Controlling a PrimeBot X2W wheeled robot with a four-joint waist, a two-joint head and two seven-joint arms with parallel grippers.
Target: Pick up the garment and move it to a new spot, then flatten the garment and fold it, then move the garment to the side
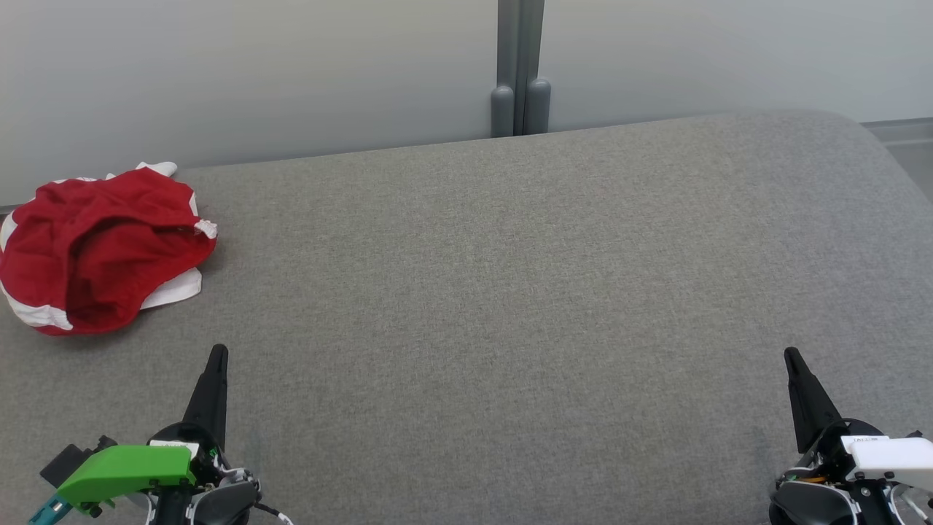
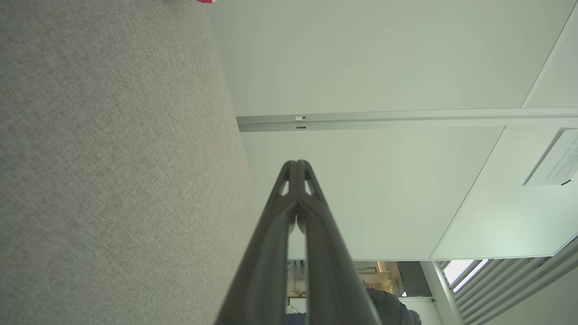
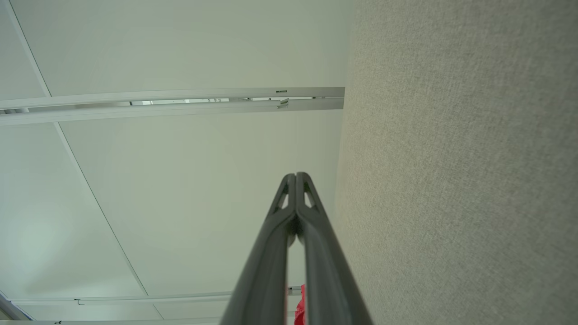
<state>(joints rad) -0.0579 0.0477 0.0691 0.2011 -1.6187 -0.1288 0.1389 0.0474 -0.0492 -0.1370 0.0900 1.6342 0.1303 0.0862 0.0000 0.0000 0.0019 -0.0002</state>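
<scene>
Garment (image 1: 102, 248): crumpled red heap, upper left of frame, on surface (image 1: 510, 328). Looks soft, light, floppy; you should pinch its white hem. Left fingers (image 1: 211, 397) and right fingers (image 1: 802, 401) both closed, empty.

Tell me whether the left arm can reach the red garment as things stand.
Probably yes: the red garment lies just ahead-left of its shut fingers, only grey cushion between them.

Grey woven upholstered surface (image 1: 510, 292) spanning the head view; pale partition wall (image 1: 255, 73) behind it, with a grey double post (image 1: 520, 65) at 12 o'clock and a floor strip (image 1: 907, 142) at 2 o'clock. Even, diffuse light.
</scene>
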